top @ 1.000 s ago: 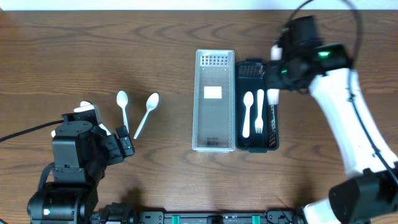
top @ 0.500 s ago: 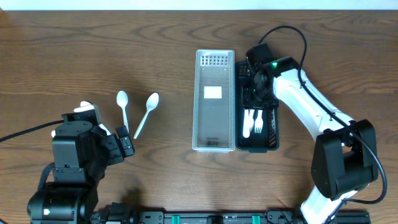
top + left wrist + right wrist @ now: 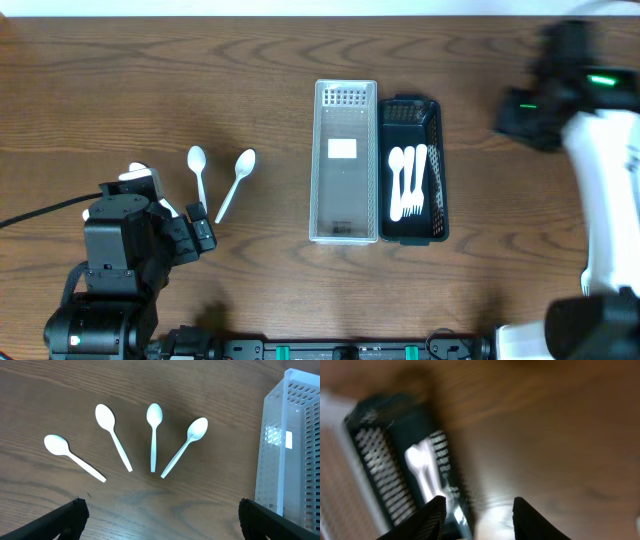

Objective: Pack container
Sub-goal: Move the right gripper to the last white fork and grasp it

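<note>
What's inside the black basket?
The black basket holds white plastic cutlery, about three pieces lying side by side. Anything beneath them is covered.

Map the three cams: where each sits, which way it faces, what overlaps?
Overhead: above the table, looking straight down; left arm, right arm, clear bin, black bin, two spoons.
Left wrist: on left arm, looking down at four spoons; own fingertips in bottom corners.
Right wrist: blurred, aimed at black bin; own fingers at bottom.
Shared: overhead and left wrist both show clear bin.
</note>
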Controlling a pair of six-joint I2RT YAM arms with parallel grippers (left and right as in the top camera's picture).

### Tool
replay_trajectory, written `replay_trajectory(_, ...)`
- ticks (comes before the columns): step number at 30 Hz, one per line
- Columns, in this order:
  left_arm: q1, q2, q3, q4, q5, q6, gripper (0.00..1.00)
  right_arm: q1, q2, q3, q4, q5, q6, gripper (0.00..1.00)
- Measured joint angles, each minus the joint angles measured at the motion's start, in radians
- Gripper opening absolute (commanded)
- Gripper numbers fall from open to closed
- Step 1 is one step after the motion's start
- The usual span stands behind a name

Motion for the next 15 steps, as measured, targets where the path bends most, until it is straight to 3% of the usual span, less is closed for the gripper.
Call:
replay_trajectory(9,0.000,0.000,0.000,0.000,0.000,0.000,0.98,-0.424,-0.065,-0.024,-0.185,-0.041,-0.084,0.48)
replay_trajectory(15,0.000,0.000,0.000,0.001,0.000,0.000,0.98,-0.504,-0.198,-0.233,-0.181,-0.104,-0.124,0.49)
